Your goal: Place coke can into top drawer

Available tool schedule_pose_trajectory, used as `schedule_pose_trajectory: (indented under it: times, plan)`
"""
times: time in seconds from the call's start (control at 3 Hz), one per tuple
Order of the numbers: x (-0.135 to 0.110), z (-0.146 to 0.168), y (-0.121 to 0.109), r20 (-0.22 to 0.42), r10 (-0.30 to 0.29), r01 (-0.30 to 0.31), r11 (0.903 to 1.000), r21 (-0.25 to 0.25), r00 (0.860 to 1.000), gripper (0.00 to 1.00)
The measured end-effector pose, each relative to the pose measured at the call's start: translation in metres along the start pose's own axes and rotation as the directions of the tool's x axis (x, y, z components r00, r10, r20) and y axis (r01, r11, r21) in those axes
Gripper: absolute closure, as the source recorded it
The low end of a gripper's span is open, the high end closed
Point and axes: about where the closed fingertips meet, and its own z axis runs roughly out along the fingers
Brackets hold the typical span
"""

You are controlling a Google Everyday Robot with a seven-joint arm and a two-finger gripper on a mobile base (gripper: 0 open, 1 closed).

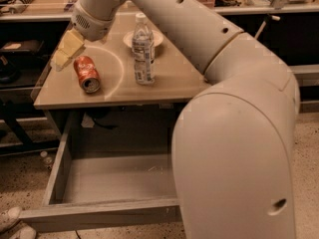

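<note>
One dented red aluminium coke can (87, 74) lies just beside my gripper (64, 57), which is open and empty; the wide grey-brown wooden top drawer (114, 183) stands open below, ready for it.

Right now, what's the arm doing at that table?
The gripper hangs over the left edge of the table, right beside the coke can. The can lies on its side on the tabletop, not yet picked up. The top drawer below is pulled open, ready for it. A water bottle stands upright to the can's right.
</note>
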Motion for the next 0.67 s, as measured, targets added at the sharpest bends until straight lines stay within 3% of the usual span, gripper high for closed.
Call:
schedule_pose_trajectory:
  times: [0.67]
  plan:
    - [-0.008,0.04,-0.001,-0.007,0.081,-0.081,0.9959,-0.04,0.997,0.0]
